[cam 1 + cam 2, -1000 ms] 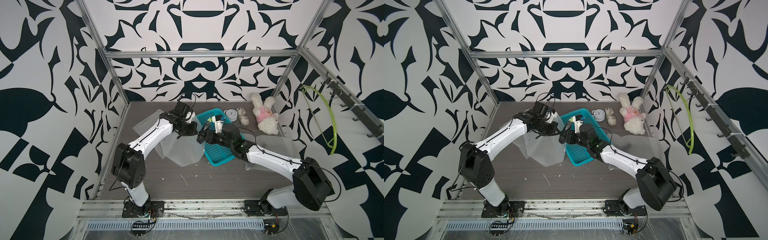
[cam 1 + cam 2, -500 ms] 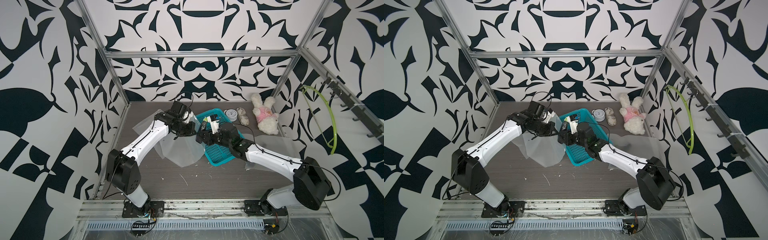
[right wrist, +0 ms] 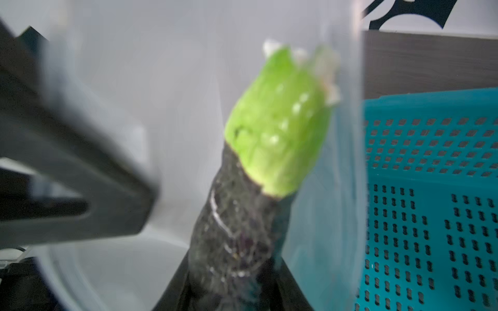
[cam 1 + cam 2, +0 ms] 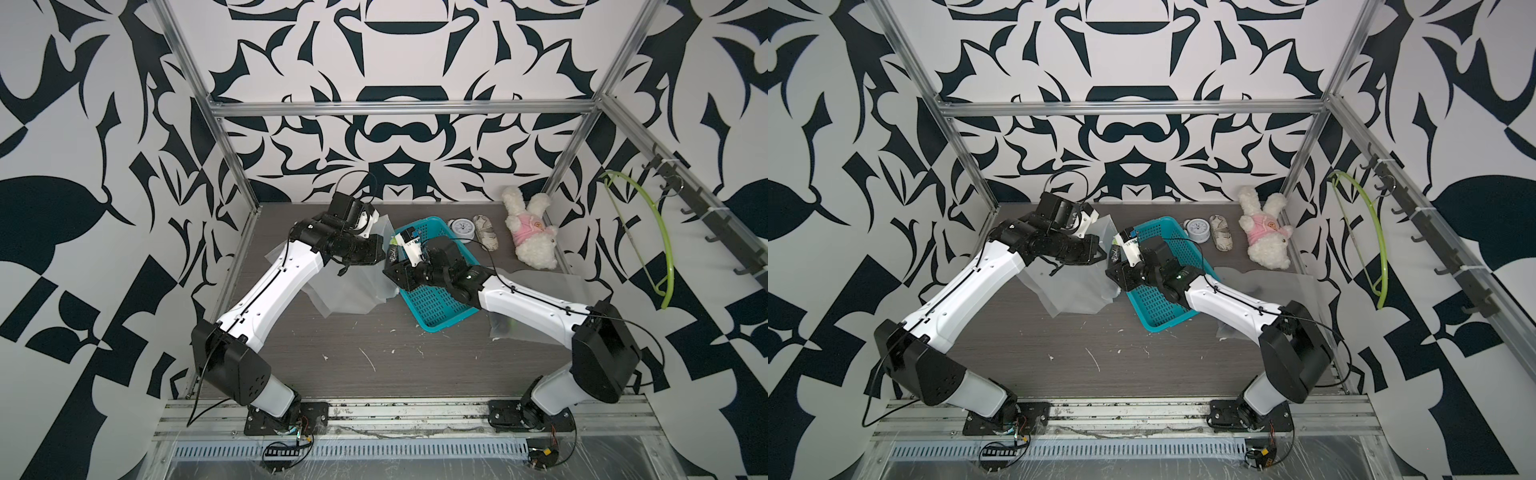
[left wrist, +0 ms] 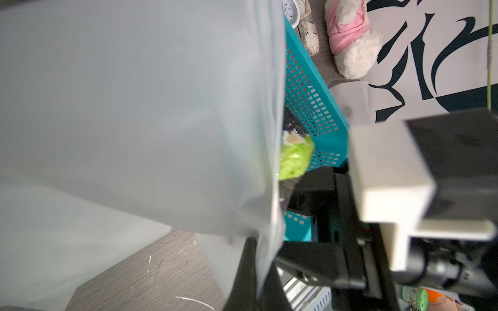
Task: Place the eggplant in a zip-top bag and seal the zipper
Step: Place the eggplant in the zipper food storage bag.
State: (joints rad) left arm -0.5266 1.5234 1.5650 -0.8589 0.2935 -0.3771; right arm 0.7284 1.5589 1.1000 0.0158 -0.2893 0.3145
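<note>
Keeping about the same gap, the right gripper (image 4: 391, 262) has slid sideways along with the left gripper (image 4: 376, 258) over the past second. It has carried the eggplant (image 4: 390, 253) away from above the teal basket (image 4: 440, 303) and up to the edge of the frosted bag (image 4: 353, 286). The left gripper has shifted about as far, and the arm behind it has swung outward. Its jaws are clamped shut on the bag's rim, holding that edge off the table while the rest of the bag drapes down onto the wood. This suggests the carry is finished and the insertion is about to begin; nothing has been sealed yet. The right gripper's jaws are closed partway around the eggplant's dark lower body, gripping it firmly. In the right wrist view the eggplant (image 3: 250, 204) rises from between the two jaws, with its bright green cap pointing away from the wrist toward the bag. The gripped part is the thick dark end, and the cap end is free. In the left wrist view the green cap (image 5: 295, 159) sits just beside the bag's (image 5: 134, 107) rim, touching or nearly touching the film, with the basket directly behind it. Whether the cap has crossed into the mouth or is still outside the film cannot be told. The bag's opening looks wide, but the cap could still catch the rim and push the film aside rather than go in.
</note>
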